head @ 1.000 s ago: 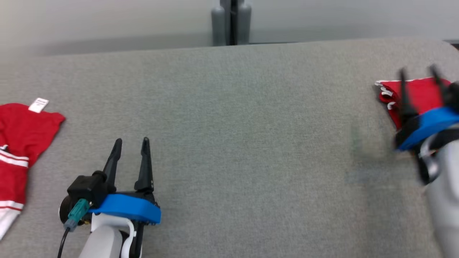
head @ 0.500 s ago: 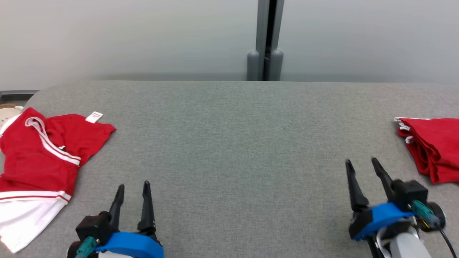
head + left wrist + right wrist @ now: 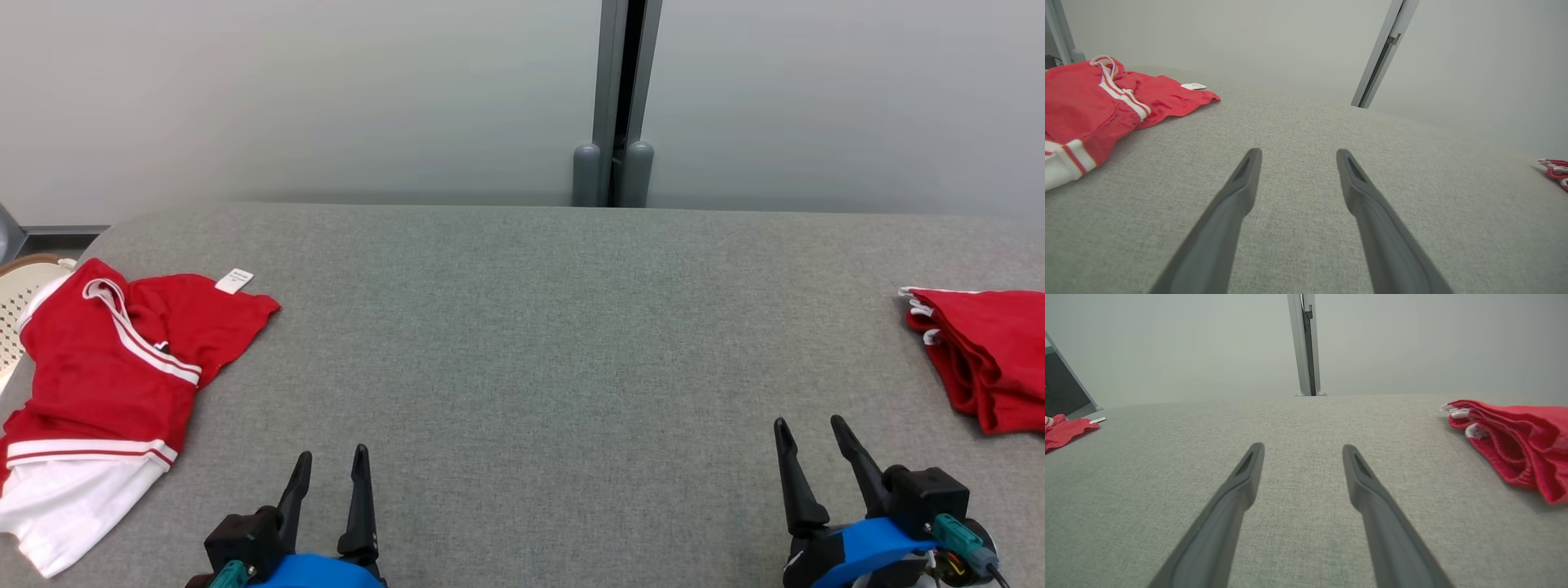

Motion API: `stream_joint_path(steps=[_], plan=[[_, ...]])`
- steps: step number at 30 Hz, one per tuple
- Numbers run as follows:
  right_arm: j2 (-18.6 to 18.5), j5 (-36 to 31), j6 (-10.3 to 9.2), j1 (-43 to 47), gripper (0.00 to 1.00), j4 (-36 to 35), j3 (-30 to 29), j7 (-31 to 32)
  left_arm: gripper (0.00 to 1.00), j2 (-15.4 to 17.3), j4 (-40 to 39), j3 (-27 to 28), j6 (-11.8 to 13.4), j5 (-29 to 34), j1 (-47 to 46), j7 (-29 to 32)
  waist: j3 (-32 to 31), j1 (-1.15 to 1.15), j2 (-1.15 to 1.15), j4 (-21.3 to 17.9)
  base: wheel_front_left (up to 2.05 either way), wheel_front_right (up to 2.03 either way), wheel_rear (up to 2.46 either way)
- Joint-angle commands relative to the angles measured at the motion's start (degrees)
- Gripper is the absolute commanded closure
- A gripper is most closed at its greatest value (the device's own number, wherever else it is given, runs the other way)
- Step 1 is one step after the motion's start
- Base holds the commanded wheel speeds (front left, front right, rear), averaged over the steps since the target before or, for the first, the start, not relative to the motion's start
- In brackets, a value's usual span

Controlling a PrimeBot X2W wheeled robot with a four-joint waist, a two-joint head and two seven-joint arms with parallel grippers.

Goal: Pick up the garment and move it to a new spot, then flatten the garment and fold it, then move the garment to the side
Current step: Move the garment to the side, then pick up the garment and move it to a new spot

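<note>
crumpled garment (image 3: 106, 367): red with white stripes and a white panel, lying loose at about 9 o'clock on the table, nothing touching it. Its left side runs up to the frame edge in the head view, so I can't really see where it ends.
tag (image 3: 233, 280): small white label on the garment's far corner, print way too small to read.
folded garment (image 3: 988, 359): red, stacked in layers over at 3 o'clock, chopped off by the right edge of the frame.
left gripper (image 3: 331, 454): down at 7 o'clock, fingers spread apart with nothing between them, body cut off at the bottom.
right gripper (image 3: 808, 423): at 5 o'clock, fingers also apart and empty, just short of the folded garment.
table (image 3: 531, 327): grey fabric top.
post (image 3: 620, 98): grey upright at 12 o'clock against the pale wall.
woven thing (image 3: 20, 290): pale, round-ish, peeking in at 9 o'clock behind the table, can't tell what it is.
</note>
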Motion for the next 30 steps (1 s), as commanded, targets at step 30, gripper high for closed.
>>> stream_joint_path(steps=[30], plan=[[-0.1, -0.8, 0.01, 1.6, 0.0, -0.1, 0.2, 0.1, 0.0, -0.3, -2.1, -0.6, 0.5, 0.5, 0.0, -0.3, -1.1, 0.01, 0.0, 17.6, 0.0, 0.0, 0.0]])
